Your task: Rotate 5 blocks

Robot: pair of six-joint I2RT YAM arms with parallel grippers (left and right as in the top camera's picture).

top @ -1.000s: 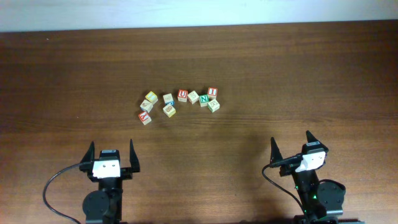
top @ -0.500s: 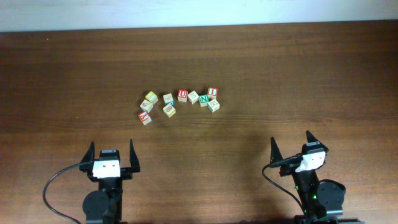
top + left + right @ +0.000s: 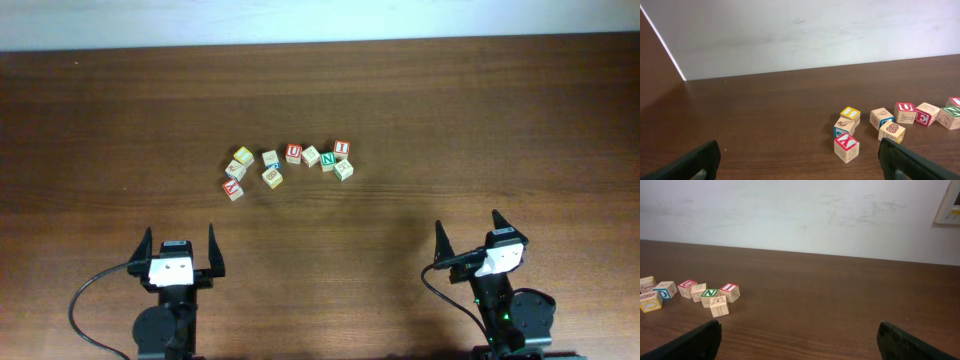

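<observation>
Wooden alphabet blocks (image 3: pixel 311 155) sit in a loose row mid-worktop (image 3: pixel 480 110): the red-framed U (image 3: pixel 293 152), a tan block (image 3: pixel 311 155), the green N (image 3: pixel 328 161), the red I (image 3: pixel 342 149) and a second tan block (image 3: pixel 344 169) just in front. A red Y cube (image 3: pixel 233 188) and a yellow-faced cube (image 3: pixel 244 155) lie to their left. The left end effector (image 3: pixel 179 233) and right end effector (image 3: pixel 468 222) sit well back from the row, jaws spread wide and empty. By my judgement no rotation has begun. The next move calls for reaching to one block, straddling it squarely and closing.
</observation>
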